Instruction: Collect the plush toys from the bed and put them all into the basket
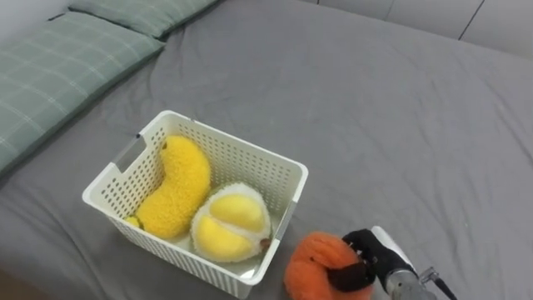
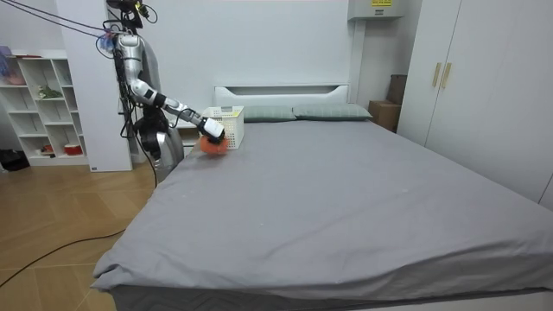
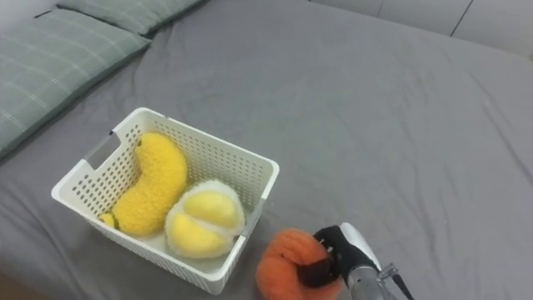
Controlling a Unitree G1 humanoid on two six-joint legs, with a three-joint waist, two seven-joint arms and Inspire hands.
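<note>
orange plush toy [image 1: 312,262] noted at the lower edge of the frame, right of centre, just beside the basket's near right corner. right hand [image 1: 376,254] enters from the lower right, dark fingers curled round the toy's right side in a firm grip. white slotted basket [image 1: 250,154] stands on the grey bed sheet [image 1: 391,117], left of centre. it holds a yellow banana-shaped toy [image 1: 179,187] on the left and a round yellow-and-white toy [image 1: 231,223] at the near side, the two touching. green checked pillows [image 1: 58,75] lie at the upper left. in the room view the robot stands at the bed's side near the headboard [image 2: 281,91], frame left.
</note>
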